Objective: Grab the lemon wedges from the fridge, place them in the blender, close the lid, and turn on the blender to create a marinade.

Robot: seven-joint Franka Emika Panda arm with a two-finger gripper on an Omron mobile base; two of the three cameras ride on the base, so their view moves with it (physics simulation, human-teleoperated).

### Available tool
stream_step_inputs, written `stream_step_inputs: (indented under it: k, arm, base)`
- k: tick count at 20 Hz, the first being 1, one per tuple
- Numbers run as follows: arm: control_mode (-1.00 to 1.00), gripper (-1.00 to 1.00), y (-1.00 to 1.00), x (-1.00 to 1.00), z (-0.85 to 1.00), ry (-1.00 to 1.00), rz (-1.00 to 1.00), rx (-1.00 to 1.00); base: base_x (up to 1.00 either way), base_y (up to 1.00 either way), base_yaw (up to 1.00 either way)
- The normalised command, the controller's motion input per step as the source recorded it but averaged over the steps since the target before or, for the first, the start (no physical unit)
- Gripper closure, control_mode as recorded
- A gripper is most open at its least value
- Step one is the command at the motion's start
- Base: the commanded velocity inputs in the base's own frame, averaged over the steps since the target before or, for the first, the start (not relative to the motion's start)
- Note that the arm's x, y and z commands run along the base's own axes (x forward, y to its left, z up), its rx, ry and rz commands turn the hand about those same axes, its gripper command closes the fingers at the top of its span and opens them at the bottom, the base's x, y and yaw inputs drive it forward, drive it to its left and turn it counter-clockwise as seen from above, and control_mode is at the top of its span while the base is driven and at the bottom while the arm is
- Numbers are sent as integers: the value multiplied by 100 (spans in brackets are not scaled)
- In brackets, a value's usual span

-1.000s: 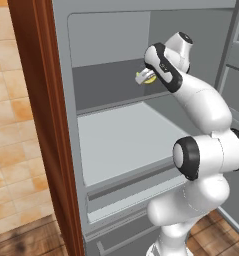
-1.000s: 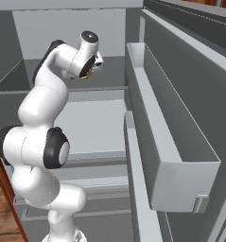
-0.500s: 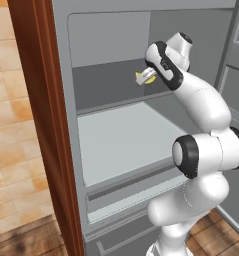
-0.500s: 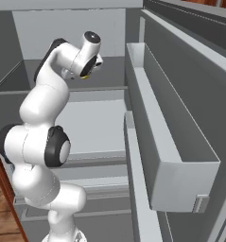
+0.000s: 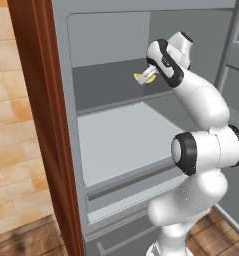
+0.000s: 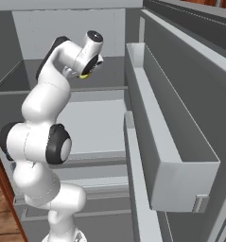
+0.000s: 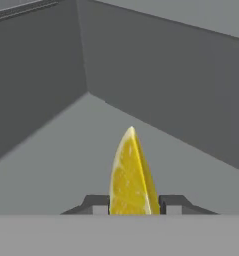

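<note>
Here the tool [image 7: 133, 205] has its jaws pressed against both sides of a lemon wedge [image 7: 131, 175] on the fridge's [image 5: 61, 125] upper shelf [image 5: 106, 85], toward its back corner (a thin, slick slice): a lift may squeeze it out.

The arm is built of smooth, glossy white rounded segments, swelling into bulbous shells at the lower right of the left base view and the lower left of the right base view. Dark, near-black bands and round caps mark its joints. The gripper [image 7: 134, 206] ends in two small dark grey, blocky finger tips with paler square faces.
</note>
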Motion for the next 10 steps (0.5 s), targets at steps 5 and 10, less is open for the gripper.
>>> stream_step_inputs:
  k: [5, 10]
  arm:
    - [-100, 100, 10, -44, 0, -10, 0, 0]
    - [-100, 100, 29, -70, 0, -14, 0, 0]
  base:
    - [0, 0, 0]
    - [0, 0, 0]
